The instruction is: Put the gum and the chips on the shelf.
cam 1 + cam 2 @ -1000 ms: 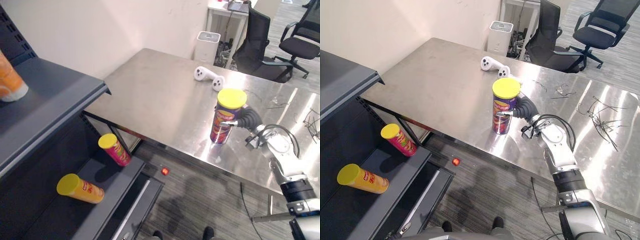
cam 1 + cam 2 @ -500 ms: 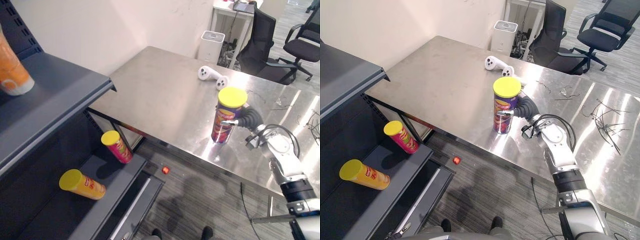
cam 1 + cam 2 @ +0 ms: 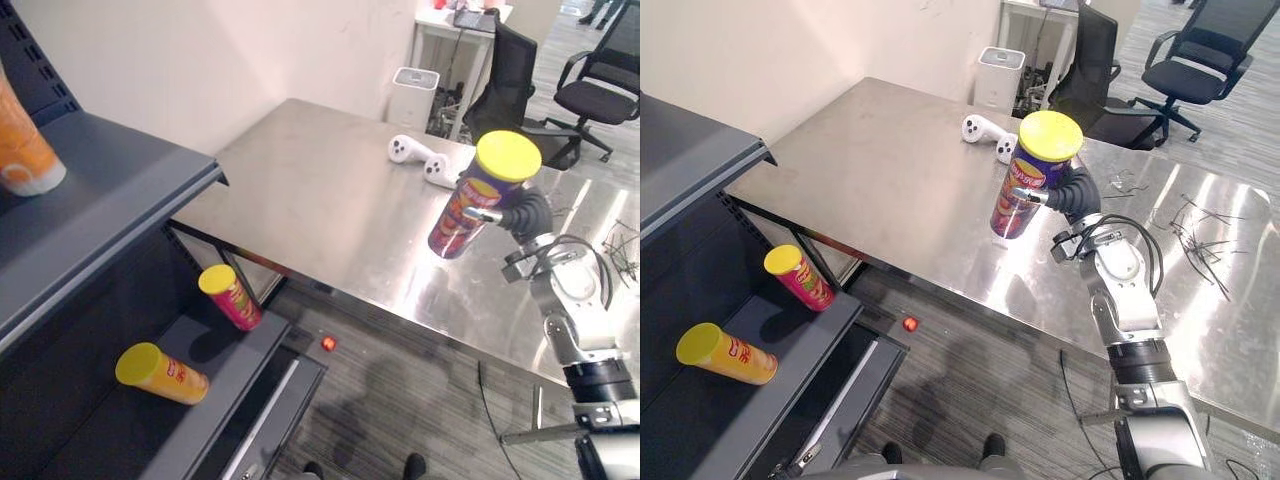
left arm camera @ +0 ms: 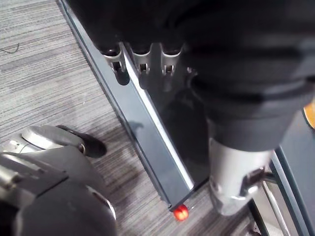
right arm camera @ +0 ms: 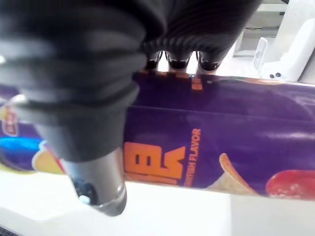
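Note:
A purple chips can (image 3: 470,205) with a yellow lid hangs tilted above the steel table (image 3: 320,200), its lid leaning toward the right. My right hand (image 3: 520,212) is shut on its side, fingers (image 5: 178,58) and thumb curled round the purple can (image 5: 236,147). At the left stands the dark grey shelf (image 3: 110,215). Its low board holds a red can (image 3: 231,298) and an orange can (image 3: 162,373), both standing with yellow lids. My left hand (image 4: 141,61) hangs over the floor by the shelf's base, fingers relaxed and holding nothing.
An orange container (image 3: 20,150) stands on the upper shelf board. A white game controller (image 3: 420,156) lies on the table behind the can. A small red object (image 3: 328,343) lies on the floor. A white bin (image 3: 412,92) and office chairs (image 3: 590,95) stand beyond the table.
My right hand has lifted the purple can off the table, up and to the right, and tilted it. The cans on the shelf have stayed put.

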You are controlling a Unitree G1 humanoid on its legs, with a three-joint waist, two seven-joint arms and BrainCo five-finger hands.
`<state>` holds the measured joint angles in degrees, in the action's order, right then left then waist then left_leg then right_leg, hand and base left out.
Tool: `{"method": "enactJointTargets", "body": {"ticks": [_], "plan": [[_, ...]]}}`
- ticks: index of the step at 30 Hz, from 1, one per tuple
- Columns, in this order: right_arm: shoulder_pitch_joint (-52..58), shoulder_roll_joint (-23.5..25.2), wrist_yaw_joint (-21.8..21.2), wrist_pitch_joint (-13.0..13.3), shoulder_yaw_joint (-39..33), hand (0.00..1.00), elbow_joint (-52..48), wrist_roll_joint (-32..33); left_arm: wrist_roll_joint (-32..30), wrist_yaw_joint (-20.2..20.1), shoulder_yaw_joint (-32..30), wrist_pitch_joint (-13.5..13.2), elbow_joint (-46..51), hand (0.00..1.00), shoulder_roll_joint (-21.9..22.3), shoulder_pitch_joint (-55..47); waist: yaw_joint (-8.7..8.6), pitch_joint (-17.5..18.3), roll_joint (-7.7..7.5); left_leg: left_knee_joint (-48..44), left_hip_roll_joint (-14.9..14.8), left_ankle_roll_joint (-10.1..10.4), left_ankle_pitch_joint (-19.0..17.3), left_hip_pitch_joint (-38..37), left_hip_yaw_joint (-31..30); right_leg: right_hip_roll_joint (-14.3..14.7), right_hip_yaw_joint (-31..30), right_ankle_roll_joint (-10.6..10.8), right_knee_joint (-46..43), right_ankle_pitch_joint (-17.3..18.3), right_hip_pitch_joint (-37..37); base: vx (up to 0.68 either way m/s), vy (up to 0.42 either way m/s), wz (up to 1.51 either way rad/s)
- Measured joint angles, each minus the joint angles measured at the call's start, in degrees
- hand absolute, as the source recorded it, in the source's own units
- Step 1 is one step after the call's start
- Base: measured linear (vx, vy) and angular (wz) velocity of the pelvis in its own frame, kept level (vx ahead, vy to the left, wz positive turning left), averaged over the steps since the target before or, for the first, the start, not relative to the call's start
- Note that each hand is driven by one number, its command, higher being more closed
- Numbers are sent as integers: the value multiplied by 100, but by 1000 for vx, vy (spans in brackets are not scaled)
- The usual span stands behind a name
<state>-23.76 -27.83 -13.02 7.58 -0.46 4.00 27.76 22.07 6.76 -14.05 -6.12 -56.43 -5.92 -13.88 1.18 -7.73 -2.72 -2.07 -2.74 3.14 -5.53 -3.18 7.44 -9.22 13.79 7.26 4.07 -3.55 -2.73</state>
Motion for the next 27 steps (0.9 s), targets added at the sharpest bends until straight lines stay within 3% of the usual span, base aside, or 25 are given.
{"method": "enactJointTargets", "body": {"ticks": [19,23,27], "plan": [[601,394,33,-130,7,100,-329,253,0,171,-105,-2,-16,0,31,-122,41,193,-12,-96,-14,8,18,-52,-199,-3,226,-12,53,-3,-248,-12,-1,5],[449,811,171,-123,359,100,-175,244,39,197,-110,-24,-17,0,178,-98,95,87,153,-660,-63,42,-71,387,-720,4,692,-103,-233,147,-233,-89,-30,62],[-21,980,382,-120,599,100,273,125,252,199,-218,-103,1,0,365,-119,430,-137,547,-742,-148,51,-86,799,-1056,66,1321,-221,-357,245,-263,-172,-64,77]]}}
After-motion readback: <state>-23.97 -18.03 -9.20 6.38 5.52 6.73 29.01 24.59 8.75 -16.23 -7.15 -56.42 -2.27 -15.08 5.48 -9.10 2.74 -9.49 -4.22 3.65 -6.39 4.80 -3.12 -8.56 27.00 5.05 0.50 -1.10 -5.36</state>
